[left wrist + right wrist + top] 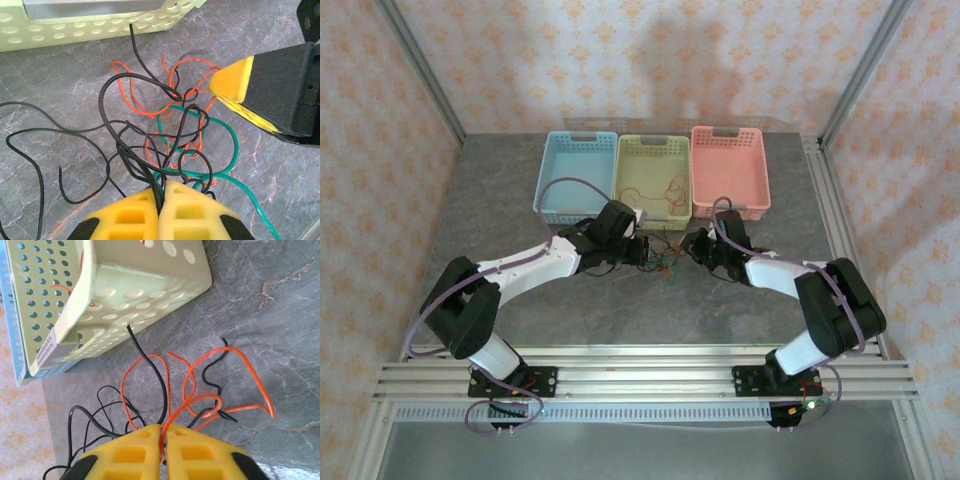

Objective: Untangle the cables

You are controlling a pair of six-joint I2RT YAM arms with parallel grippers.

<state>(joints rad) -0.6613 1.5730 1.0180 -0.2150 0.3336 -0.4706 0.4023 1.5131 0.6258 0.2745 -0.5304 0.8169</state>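
Observation:
The cables (663, 262) lie in a tangle on the grey table in front of the green basket (653, 142), between both grippers. My left gripper (161, 186) is shut on a bundle of black cable (107, 107), whose loops cross an orange cable (131, 100) and a green cable (230, 135). My right gripper (163, 429) is shut on the orange cable (250, 371), pinched between its yellow pads, with a black cable (155, 370) running beside it. In the left wrist view the right gripper (235, 92) meets the tangle from the right. From above, the left gripper (642, 250) and right gripper (692, 247) face each other closely.
A blue basket (578, 140), the green one and a pink basket (728, 132) stand in a row at the back. The green basket's corner (125, 285) sits just beyond the tangle. Aluminium rails run along the right and near edges of the table.

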